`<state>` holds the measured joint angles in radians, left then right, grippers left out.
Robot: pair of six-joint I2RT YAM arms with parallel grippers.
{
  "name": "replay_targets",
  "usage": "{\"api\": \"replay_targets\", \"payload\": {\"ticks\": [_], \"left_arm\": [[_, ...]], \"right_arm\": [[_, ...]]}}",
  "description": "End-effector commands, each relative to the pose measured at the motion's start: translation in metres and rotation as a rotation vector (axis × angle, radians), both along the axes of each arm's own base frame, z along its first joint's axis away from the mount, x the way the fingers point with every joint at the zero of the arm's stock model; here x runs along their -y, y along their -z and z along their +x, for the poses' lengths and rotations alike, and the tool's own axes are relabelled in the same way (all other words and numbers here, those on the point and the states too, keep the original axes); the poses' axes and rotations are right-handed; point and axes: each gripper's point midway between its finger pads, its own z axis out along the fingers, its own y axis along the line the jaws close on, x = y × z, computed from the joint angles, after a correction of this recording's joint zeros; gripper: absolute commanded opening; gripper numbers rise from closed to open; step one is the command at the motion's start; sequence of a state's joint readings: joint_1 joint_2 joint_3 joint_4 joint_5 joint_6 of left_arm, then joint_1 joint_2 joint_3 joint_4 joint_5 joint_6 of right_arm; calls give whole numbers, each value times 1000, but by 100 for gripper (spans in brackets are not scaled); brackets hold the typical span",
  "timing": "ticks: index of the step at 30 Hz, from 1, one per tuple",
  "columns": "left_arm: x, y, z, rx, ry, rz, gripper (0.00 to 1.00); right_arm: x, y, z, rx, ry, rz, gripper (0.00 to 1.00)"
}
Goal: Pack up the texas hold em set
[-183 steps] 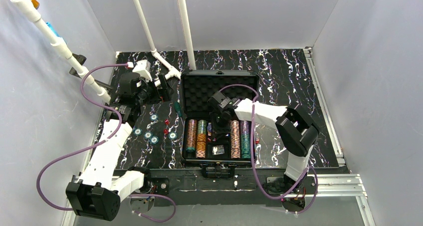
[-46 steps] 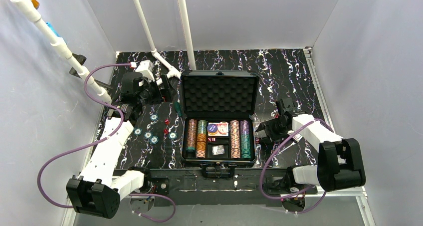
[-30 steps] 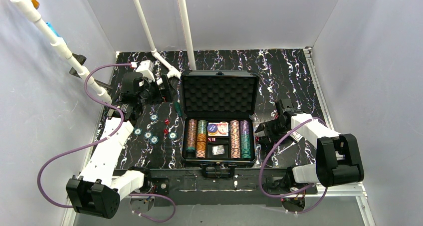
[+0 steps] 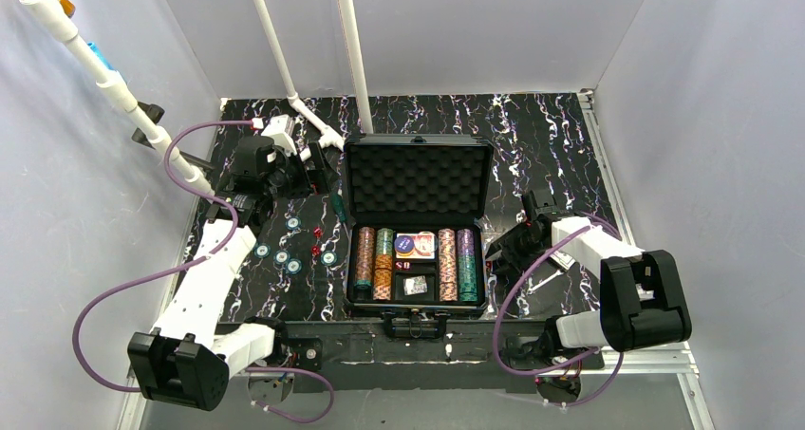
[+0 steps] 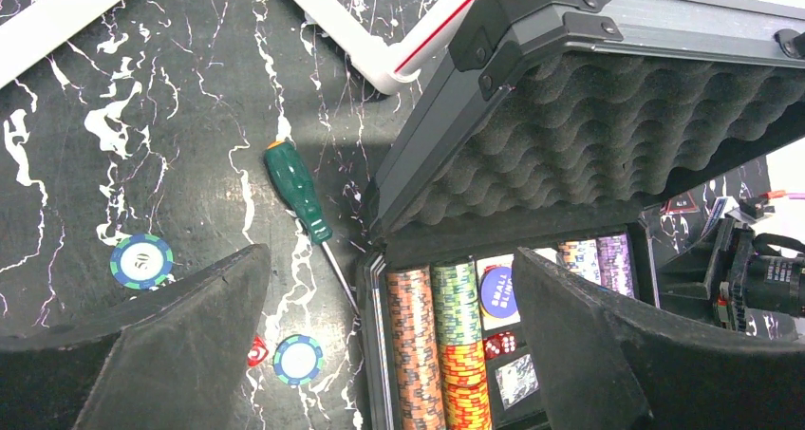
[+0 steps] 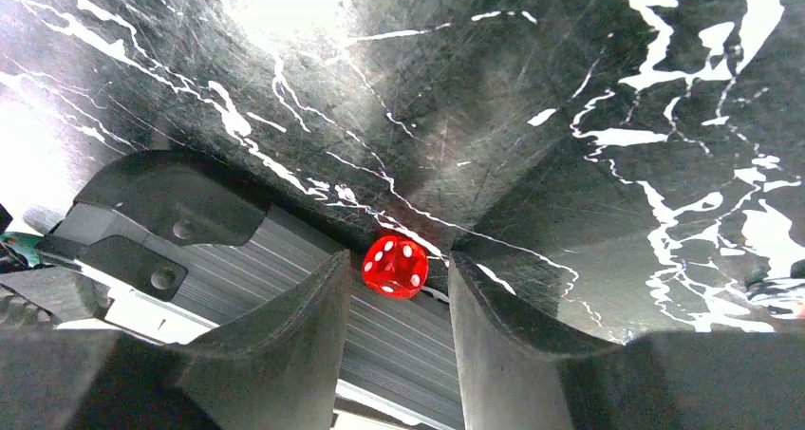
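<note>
Right gripper (image 4: 496,252) straddles die (image 6: 395,267), jaws apart, no pinch yet; die hugs case (image 6: 275,264) wall. Left gripper (image 5: 389,259) gaping, far off.

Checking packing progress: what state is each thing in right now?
Case: open, lid up.
Chips in case: lying in rows.
Loose chips: flat on the table.
Red die: on the table beside the case.
Right gripper: open around the die.
Left gripper: open, empty.
Screwdriver: lying on the table.
</note>
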<state>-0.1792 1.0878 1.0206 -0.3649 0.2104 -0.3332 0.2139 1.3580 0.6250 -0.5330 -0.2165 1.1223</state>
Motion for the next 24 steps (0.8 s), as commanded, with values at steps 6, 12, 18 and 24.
{"api": "replay_targets", "payload": {"ticks": [6,12,18,24], "left_arm": [[3,-11,-4,36,16,-10,100],[4,-14,-6,44,21,-12,99],[5,-17,-7,53,23,-12,100],[6,-18,-9,58,27,-13,99]], "right_arm": [[-2,12,-23,-135,179,-4,53],[-1,12,-24,-184,275,-9,52],[1,11,-15,-188,316,-28,47],[-1,16,-14,-207,324,-22,21]]}}
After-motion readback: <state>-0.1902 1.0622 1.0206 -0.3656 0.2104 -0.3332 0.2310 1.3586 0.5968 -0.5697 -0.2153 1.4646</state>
